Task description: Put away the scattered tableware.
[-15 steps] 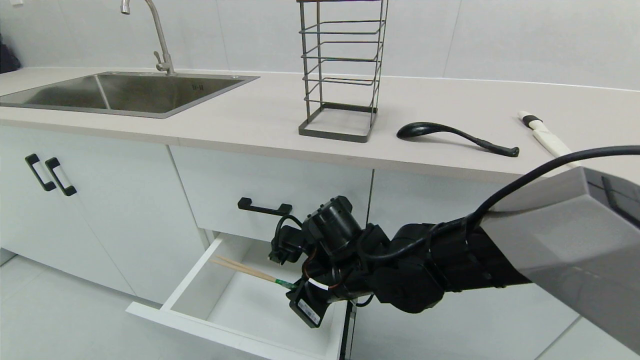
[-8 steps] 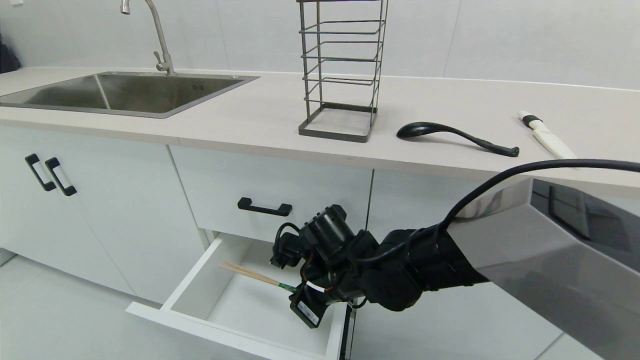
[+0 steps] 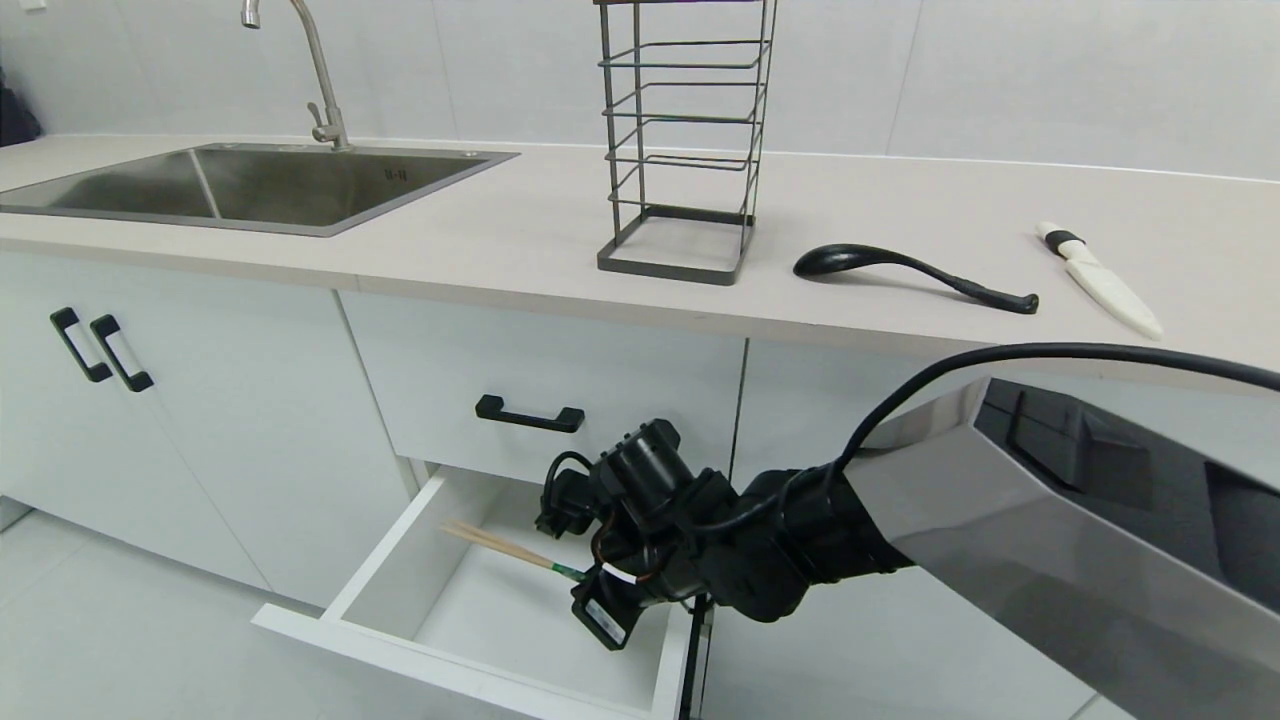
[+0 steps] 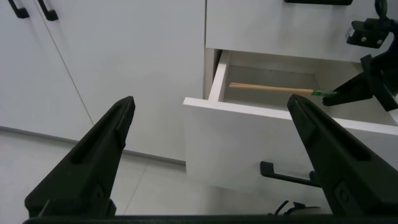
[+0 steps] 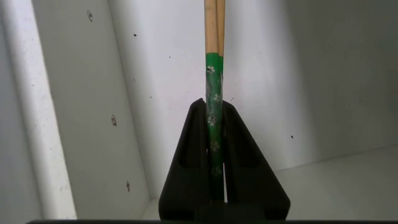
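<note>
Right hand (image 3: 582, 578) sits low in the open drawer (image 3: 380, 560) — pinching the chopsticks (image 3: 500, 545); left hand (image 4: 211, 102) spread wide.

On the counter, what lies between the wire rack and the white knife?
A black ladle, lying on the counter between wire rack and white knife; the head view shows it.

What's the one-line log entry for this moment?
right gripper: shut on chopsticks, at open drawer | left gripper: open | ladle, knife: on counter
</note>
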### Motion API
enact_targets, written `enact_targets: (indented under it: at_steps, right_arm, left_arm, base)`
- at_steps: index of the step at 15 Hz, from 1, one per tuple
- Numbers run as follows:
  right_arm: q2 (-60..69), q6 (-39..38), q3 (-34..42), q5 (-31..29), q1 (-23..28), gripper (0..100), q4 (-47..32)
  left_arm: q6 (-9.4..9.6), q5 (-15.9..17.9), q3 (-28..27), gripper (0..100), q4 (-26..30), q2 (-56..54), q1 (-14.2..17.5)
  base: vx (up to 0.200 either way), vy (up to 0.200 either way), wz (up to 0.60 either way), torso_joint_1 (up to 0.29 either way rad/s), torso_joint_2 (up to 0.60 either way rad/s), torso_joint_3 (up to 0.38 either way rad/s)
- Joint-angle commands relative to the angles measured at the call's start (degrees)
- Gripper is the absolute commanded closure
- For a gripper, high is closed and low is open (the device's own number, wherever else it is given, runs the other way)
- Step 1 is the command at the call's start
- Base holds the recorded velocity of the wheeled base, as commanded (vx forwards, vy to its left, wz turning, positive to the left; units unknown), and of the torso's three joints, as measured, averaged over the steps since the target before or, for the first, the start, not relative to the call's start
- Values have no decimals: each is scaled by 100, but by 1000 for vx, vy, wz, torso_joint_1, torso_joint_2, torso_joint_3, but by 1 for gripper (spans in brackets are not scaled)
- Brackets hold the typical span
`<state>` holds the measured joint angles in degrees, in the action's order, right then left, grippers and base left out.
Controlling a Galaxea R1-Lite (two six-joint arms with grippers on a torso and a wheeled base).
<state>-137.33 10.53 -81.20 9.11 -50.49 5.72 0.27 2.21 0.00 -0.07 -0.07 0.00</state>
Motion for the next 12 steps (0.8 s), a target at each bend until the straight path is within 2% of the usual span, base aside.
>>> enact_targets:
  at_steps: [1,12]
  right_arm:
    - [-136,1,-98,3,-4,100,0]
    - [-655,-210,-537,-208,-40,100,131]
  left_arm:
    - [0,-1,0,0,-1,7,0]
    - [0,-1,0,0,-1,7,0]
  base:
    - [0,0,0,0,0,0]
    - [0,0,0,0,0,0]
